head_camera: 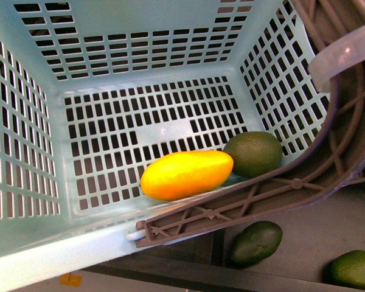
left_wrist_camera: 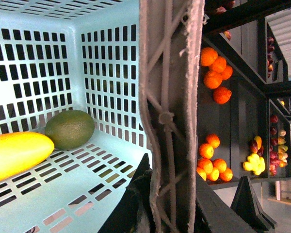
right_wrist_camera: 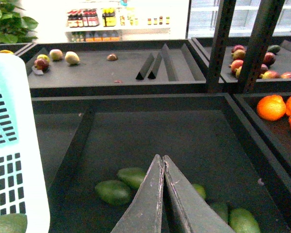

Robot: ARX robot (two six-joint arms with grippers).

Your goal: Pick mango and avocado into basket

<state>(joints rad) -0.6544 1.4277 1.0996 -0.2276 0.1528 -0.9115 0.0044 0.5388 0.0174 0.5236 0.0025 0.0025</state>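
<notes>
A smooth, oblong yellow-orange mango (head_camera: 187, 174) and a dark green oval avocado (head_camera: 253, 154) are lying touching each other on the slotted floor of the pale teal plastic basket (head_camera: 24, 152), near its right wall and the brown lattice handle (head_camera: 243, 204). The right gripper (right_wrist_camera: 163, 162) is hovering with fingers pressed together and empty over a dark tray (right_wrist_camera: 184, 141) of loose green fruit (right_wrist_camera: 113, 192); the left gripper's state cannot be told. Both fruits are looking firm, fairly heavy and slick-skinned, likely best held across the widest middle.
</notes>
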